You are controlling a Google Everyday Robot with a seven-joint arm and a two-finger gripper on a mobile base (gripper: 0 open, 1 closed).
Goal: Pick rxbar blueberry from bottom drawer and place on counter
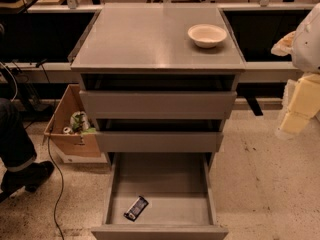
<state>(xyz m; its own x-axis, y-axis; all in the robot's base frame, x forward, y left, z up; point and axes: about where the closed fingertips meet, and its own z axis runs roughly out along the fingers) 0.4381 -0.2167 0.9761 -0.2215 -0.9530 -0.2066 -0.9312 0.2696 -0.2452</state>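
The rxbar blueberry (136, 208), a small dark glossy bar with white markings, lies flat at the front left of the bottom drawer's floor. The bottom drawer (165, 184) is pulled wide open, with a grey interior. The counter (150, 39) is the grey metal top of the cabinet. My gripper (295, 116), white and pale yellow, hangs at the right edge of the camera view. It is beside the cabinet above the height of the counter, far from the bar and holding nothing.
A white bowl (207, 35) stands at the counter's right side. The two upper drawers (157, 104) are slightly open. A cardboard box (70, 126) with trash sits on the floor at left, next to a person's leg and shoe (20, 164) and cables.
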